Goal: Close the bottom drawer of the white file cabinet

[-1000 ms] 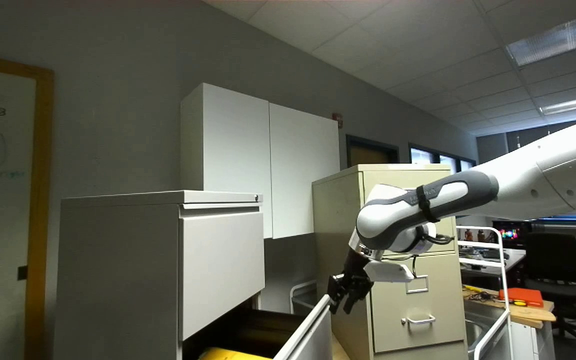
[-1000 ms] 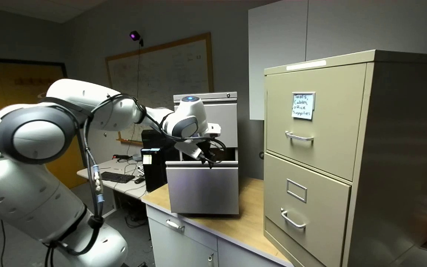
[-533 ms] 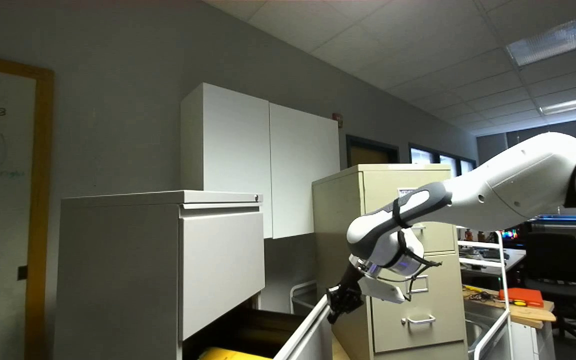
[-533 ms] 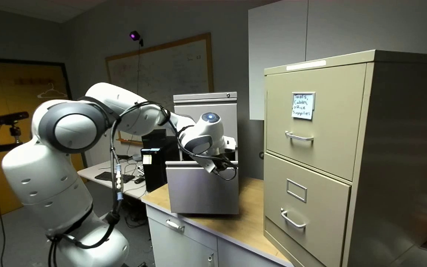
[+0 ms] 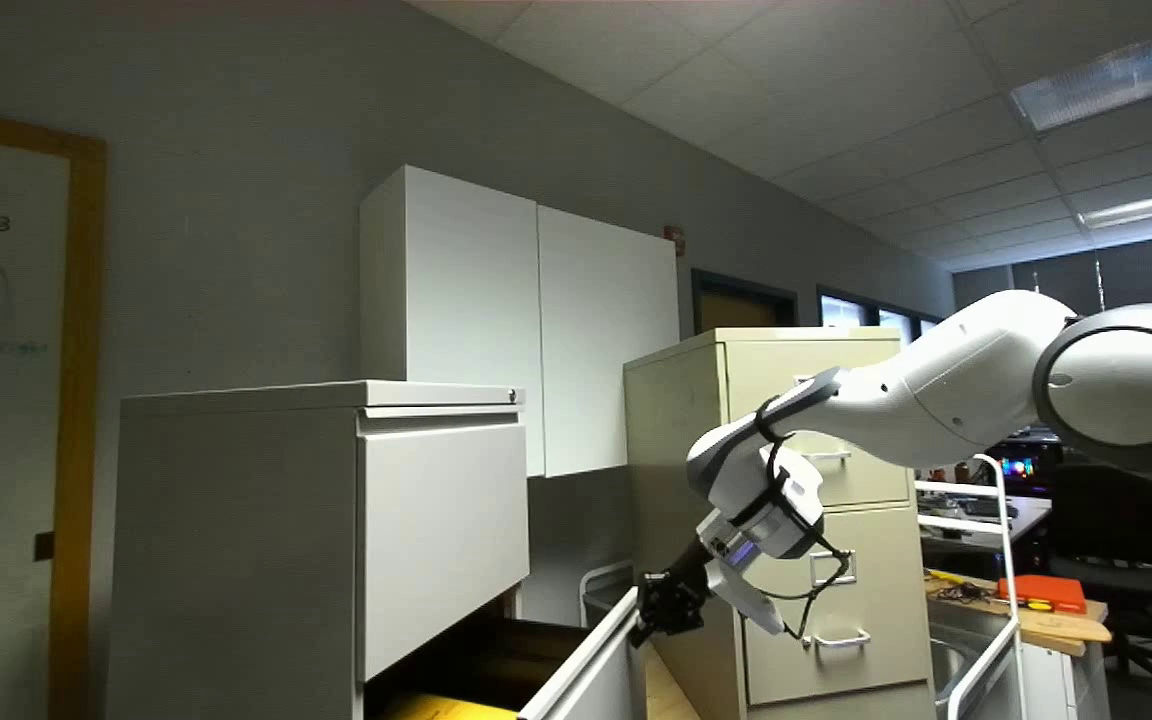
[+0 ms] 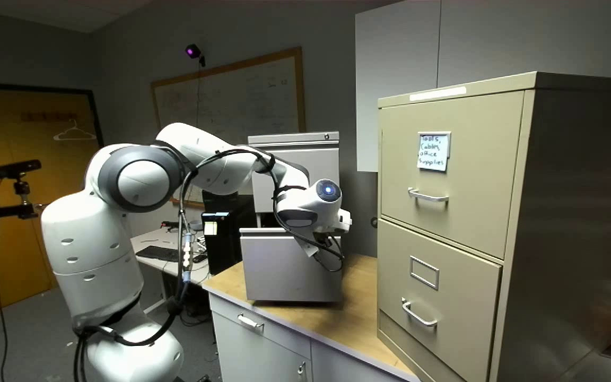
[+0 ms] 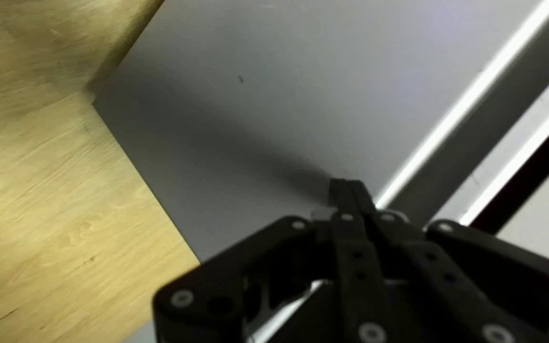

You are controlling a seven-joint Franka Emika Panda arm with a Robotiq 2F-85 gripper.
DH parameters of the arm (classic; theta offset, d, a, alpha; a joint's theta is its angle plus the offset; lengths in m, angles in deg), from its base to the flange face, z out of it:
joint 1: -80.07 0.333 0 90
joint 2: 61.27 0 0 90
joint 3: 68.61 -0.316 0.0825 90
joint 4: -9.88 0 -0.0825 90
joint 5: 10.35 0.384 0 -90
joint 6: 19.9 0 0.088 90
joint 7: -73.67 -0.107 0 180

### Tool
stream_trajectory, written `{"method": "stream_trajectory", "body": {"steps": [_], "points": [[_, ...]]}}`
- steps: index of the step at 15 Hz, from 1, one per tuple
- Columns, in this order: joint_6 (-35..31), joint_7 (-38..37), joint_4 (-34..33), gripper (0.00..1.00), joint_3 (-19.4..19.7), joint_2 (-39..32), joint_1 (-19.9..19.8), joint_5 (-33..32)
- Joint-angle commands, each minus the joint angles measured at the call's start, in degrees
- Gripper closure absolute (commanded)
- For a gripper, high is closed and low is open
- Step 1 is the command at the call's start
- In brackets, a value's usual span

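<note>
1. While the white file cabinet has its upper drawer closed, its bottom drawer sticks out the front, yellow contents visible inside.
2. Gripper is in front of that cabinet, jaws clenched finger to finger, fingertips against the bottom drawer's front panel near its top edge.
3. Beige cabinet stands beside the white file cabinet, with a gap.
</note>
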Motion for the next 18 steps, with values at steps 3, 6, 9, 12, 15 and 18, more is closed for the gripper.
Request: {"method": "stream_trajectory", "body": {"steps": [3, 6, 9, 12, 15, 18], "points": [[7.5, 3.2, -12.6, 1.00, -3.8, -9.9, -3.2, 10.8], [9.3, 2.3, -17.7, 1.00, -5.8, -14.3, -4.3, 12.9], [10.5, 1.5, -23.3, 1.00, -7.7, -18.0, -5.0, 15.0], [11.5, 0.5, -28.7, 1.00, -9.1, -21.6, -5.4, 15.6], [12.6, -0.5, -33.5, 1.00, -10.0, -25.1, -5.9, 14.8], [13.8, -2.0, -38.4, 1.00, -10.8, -28.7, -6.3, 14.0]]}}
